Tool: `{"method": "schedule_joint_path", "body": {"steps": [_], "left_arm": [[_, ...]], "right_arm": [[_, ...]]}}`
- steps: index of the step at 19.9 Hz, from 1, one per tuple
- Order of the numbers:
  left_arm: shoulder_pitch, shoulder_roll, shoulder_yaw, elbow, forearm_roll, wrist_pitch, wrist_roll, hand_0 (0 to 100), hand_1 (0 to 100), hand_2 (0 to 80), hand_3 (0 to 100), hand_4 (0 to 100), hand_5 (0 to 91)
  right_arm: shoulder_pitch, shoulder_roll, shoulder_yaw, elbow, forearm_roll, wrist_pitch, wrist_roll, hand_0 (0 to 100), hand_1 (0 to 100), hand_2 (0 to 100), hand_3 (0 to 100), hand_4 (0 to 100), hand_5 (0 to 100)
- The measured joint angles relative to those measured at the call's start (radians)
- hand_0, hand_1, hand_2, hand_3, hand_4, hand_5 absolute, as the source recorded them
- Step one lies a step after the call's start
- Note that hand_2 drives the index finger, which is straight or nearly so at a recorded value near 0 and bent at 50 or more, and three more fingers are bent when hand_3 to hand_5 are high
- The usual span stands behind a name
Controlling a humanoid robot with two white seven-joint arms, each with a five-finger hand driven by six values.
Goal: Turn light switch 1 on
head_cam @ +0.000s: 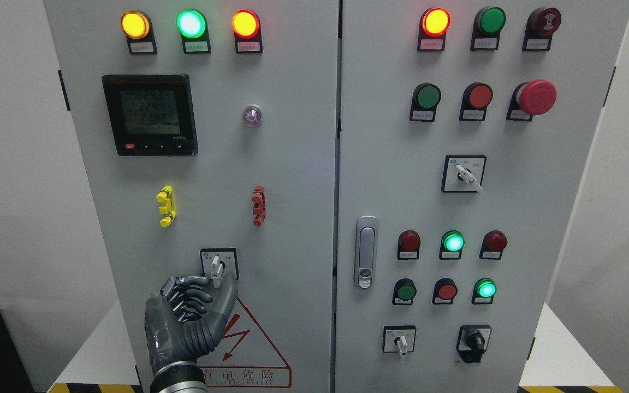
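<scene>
Robot hand, lower left of the frame

The left hand (186, 319) is dark grey with a semi-glossy, translucent-looking shell over the back and palm. Its fingers (191, 297) are built of segmented black and grey links with pale metallic glints at the joints. The thumb is smooth grey with ribbed rings at its base. The wrist is a shiny silver-grey cylinder.
</scene>
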Motion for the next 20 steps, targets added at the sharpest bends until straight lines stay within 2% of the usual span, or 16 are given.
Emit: {"method": "schedule_joint_path", "body": {"steps": [20], "left_arm": [[-0.021, -0.008, 0.000, 0.008, 0.000, 0.021, 0.002, 18, 74, 59.3, 87, 86, 77.3]], "right_arm": [[0.000, 0.000, 0.000, 0.000, 0.000, 0.000, 0.000, 5, 0, 0, 0, 0, 0]]}}
